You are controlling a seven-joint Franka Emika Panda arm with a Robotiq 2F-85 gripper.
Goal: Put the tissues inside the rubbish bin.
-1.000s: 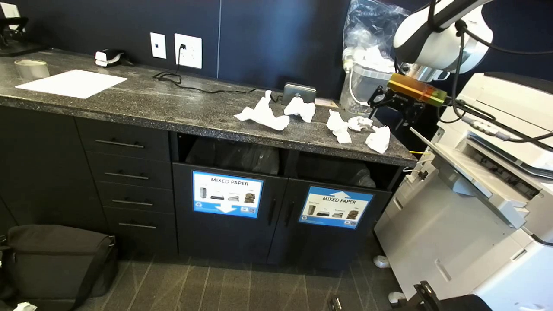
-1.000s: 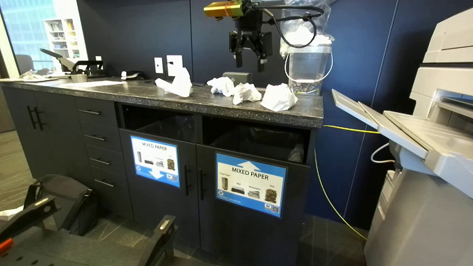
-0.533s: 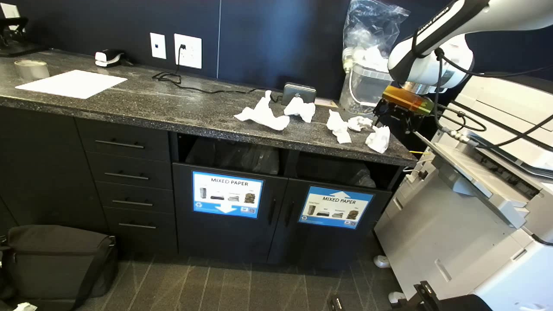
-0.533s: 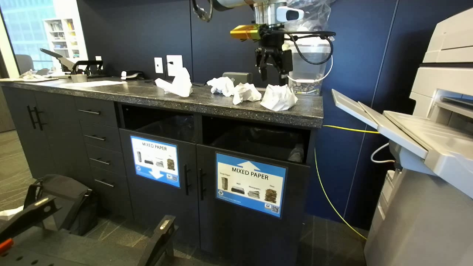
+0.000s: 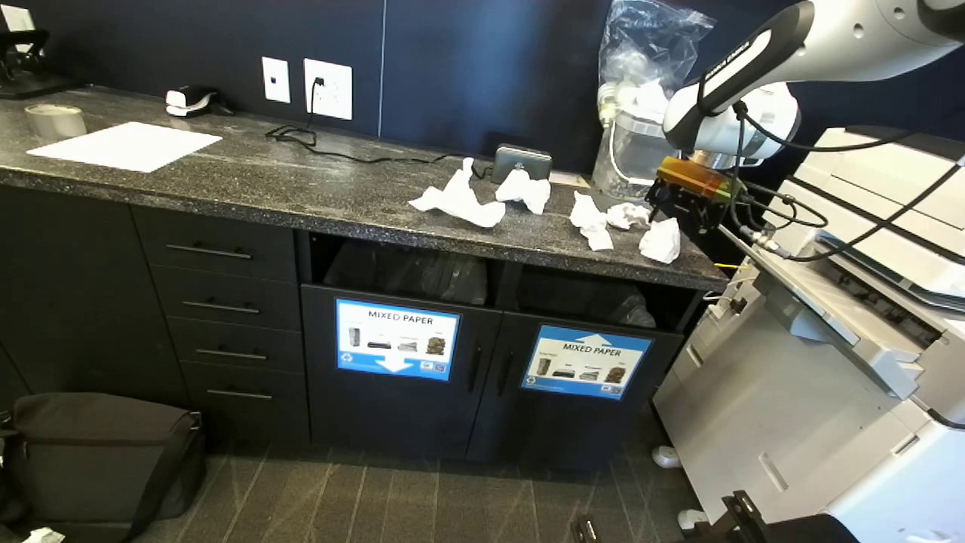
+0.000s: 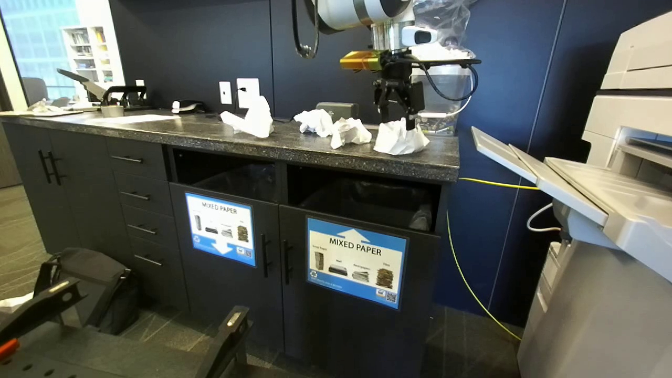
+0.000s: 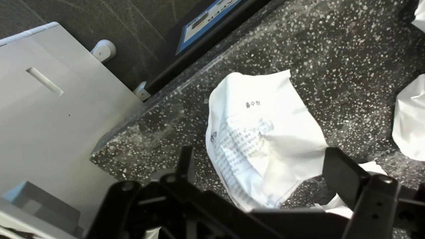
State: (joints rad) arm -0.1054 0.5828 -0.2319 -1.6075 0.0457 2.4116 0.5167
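Panelled dark navy wall (image 6: 514, 68) filled the space behind the tool (image 6: 397, 121) in both exterior views, soft bluish sheen where light hit it. White wall plates (image 5: 329, 89) were fixed on it, well apart from the tool. Black speckled bench (image 5: 317, 188) ran under the tool, one end near it, the rest stretching away. Dark bar-handled drawers (image 5: 226, 332) sat below bench level, well apart from the tool. Pale printer (image 5: 776, 377) on white casters (image 5: 666, 456) stood past that near end. Streaked dark carpet (image 5: 422, 498) lay lower down. Farthest off from the tool, in an exterior view, were a bright bluish window (image 6: 39, 42) and a well-filled white bookshelf (image 6: 92, 58).
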